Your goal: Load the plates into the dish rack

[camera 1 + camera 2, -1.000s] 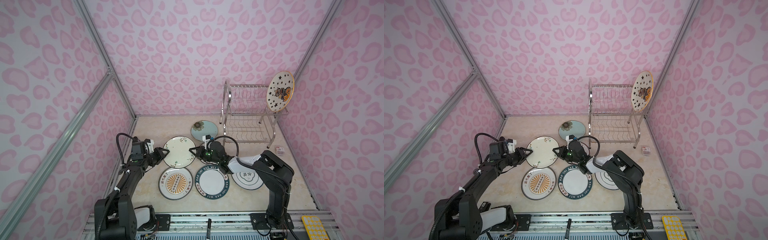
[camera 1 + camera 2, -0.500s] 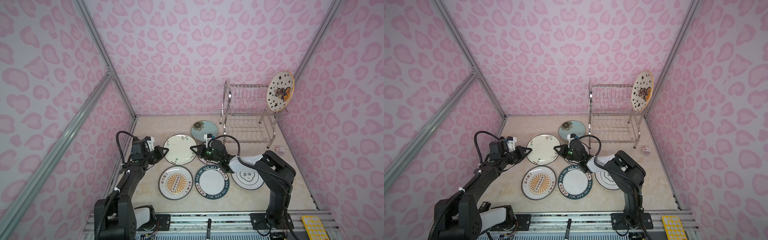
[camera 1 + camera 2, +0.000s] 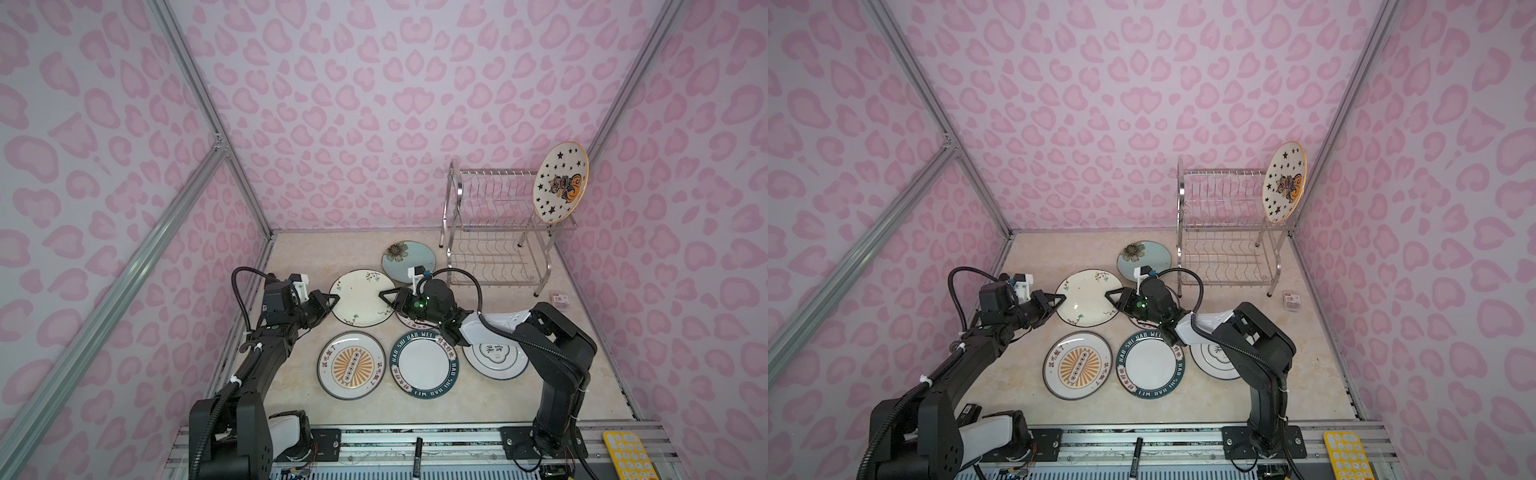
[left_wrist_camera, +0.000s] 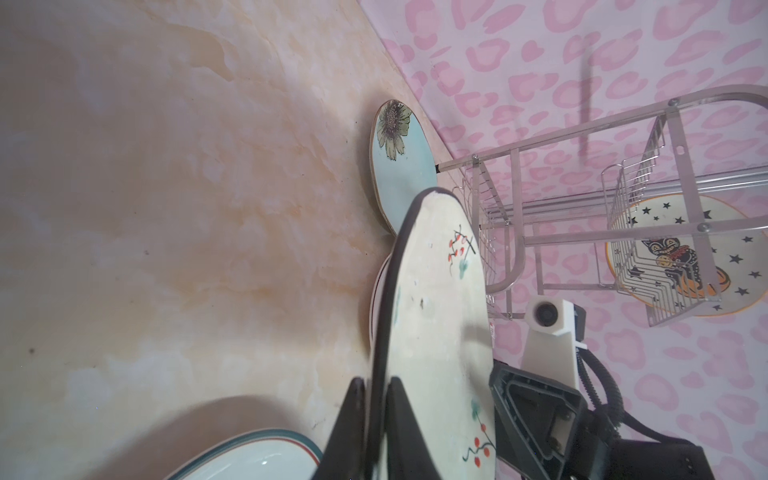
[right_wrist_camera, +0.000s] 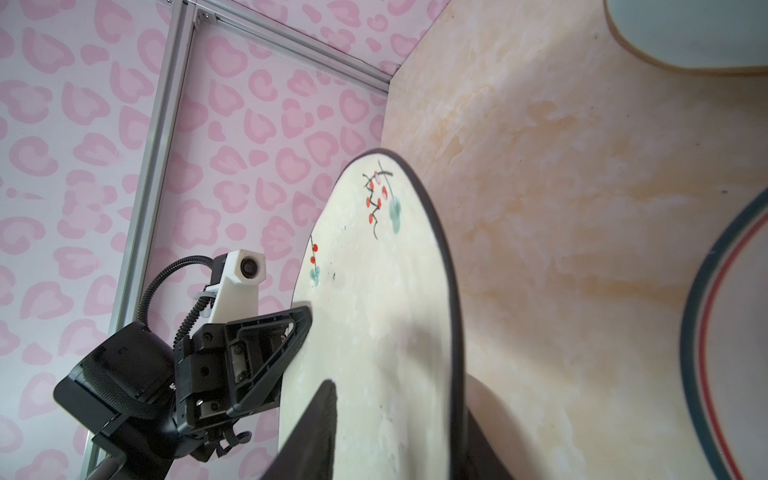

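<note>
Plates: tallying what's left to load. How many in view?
7: star plate on the dish rack's top tier; blue flower plate, sunburst plate, lettered plate, emblem plate on the table; cream plate in the left hand; seventh plate mostly hidden under the right hand.

A plate point(image 3: 362, 297) is between my left tool point(image 3: 332, 300) and my right tool point(image 3: 383, 295), with the dish rack point(image 3: 494, 232) behind my right tool.
</note>
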{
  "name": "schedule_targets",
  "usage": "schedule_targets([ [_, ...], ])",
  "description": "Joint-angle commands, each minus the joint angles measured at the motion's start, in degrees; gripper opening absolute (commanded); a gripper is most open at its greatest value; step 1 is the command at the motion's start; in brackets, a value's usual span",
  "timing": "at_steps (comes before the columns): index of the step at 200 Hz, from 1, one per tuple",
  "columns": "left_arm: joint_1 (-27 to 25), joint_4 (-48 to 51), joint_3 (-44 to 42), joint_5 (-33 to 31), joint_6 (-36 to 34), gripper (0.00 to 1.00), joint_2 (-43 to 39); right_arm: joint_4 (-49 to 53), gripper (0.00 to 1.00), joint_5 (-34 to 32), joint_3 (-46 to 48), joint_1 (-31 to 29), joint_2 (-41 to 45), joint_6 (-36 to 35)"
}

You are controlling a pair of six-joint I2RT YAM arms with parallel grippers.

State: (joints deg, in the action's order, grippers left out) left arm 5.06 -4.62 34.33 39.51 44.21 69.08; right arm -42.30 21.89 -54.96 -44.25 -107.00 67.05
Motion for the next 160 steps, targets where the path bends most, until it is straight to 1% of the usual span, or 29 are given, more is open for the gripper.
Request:
schedule_targets([
  [1,-1.33,-10.26,-2.46,2.23,3.74,0.04,-0.86,-8.72,0.41,3.01,-0.13,-0.63,0.48,0.05],
  [9,-1.99,-11.59,-2.93,2.16,4.13,0.04,-1.03,-8.55,0.41,3.07,-0.40,-0.79,0.40,-0.03],
  [31,-3.03,-11.37,-2.45,1.65,3.56,0.04,-0.83,-8.40,0.41,3.12,-0.79,-0.97,0.20,0.07],
  [41,-3.12,-10.84,-2.04,1.61,3.25,0.04,-0.79,-8.41,0.39,3.10,-0.68,-0.99,0.24,0.06],
  [48,-3.08,-10.19,-1.82,1.46,2.86,0.04,-0.87,-8.33,0.36,2.99,-0.51,-1.01,0.42,0.08],
  [62,-3.13,-8.83,-1.43,0.94,2.06,0.04,-1.14,-7.99,0.24,2.69,-0.24,-0.93,0.87,-0.14],
  [88,-3.16,-6.63,-0.45,0.21,0.34,0.04,-1.31,-7.38,0.09,2.71,0.02,-0.62,1.76,-0.65],
  [90,-3.16,-5.37,-0.37,0.09,0.22,0.04,-1.40,-7.36,0.08,2.72,0.03,-0.63,1.83,-0.61],
  [98,-3.12,-4.11,-0.24,-0.41,-0.26,0.04,-1.57,-7.17,0.00,2.72,0.12,-0.52,2.05,-0.74],
  [113,-3.19,-2.65,0.34,-0.83,-0.74,0.04,-1.92,-6.51,0.00,2.80,0.29,-0.41,2.81,-1.32],
  [127,-3.13,-1.37,0.79,-1.00,-1.26,0.11,-2.38,-5.84,0.00,3.07,0.17,-0.27,3.63,-2.06],
  [144,-3.20,0.89,1.65,-1.73,-2.70,0.27,-3.31,-4.43,0.00,2.76,0.24,0.16,5.19,-3.11],
  [154,-3.15,2.93,2.29,-2.25,-3.88,0.34,-4.04,-3.65,0.00,2.69,0.34,0.61,6.20,-3.71],
  [158,-3.20,3.65,2.57,-2.55,-4.29,0.35,-4.32,-3.33,0.00,2.62,0.44,0.86,6.57,-3.93],
  [160,-3.15,4.01,2.63,-2.63,-4.50,0.40,-4.48,-3.21,0.00,2.67,0.44,1.01,6.79,-4.02],
])
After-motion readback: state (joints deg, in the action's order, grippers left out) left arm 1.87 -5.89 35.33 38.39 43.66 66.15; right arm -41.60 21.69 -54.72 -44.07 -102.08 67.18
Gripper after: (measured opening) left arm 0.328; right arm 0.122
